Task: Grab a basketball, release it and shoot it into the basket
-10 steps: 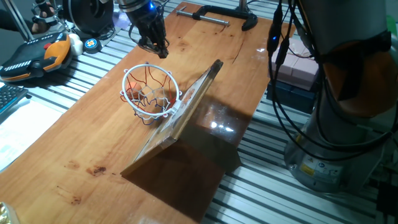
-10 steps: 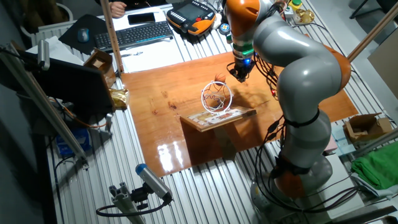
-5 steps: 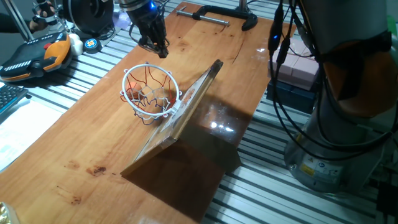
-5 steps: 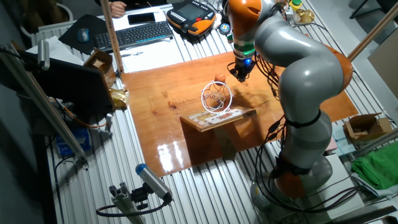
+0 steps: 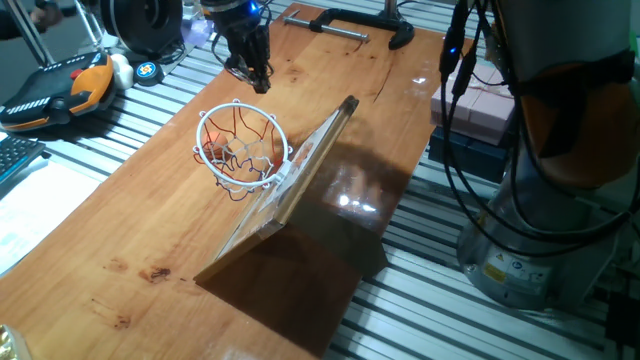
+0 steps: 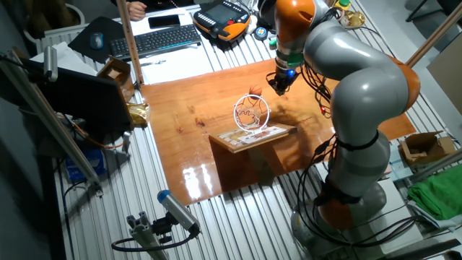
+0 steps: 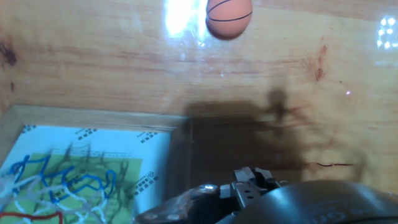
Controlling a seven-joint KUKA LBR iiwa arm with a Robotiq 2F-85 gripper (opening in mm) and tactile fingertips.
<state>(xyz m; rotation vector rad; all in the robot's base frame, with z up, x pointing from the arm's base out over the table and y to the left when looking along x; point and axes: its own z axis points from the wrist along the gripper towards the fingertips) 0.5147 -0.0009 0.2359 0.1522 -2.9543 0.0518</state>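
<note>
1. The claw hung over the far part of the wooden bench, just beyond the basket's rim, pointing down at the wood.
2. Whether the claw was released or clenched could not be told: its tips were a dark cluster in one fixed view, tiny in the other fixed view, and only partly shown at the bottom of the hand view.
3. The basketball lay on the bare bench at the top edge of the hand view, apart from the claw and outside the basket; a bright glare patch sat just to its left.
4. In that hand view the backboard's wooden edge and printed sheet filled the lower left, with blue, white and red net strings across them.
5. The basket stood mid-bench, white rim and red-and-white net hanging from the tilted wooden backboard, which leaned towards the right.
6. An orange-and-black pendant lay on the slatted surface at the far left, well apart from the basket.
</note>
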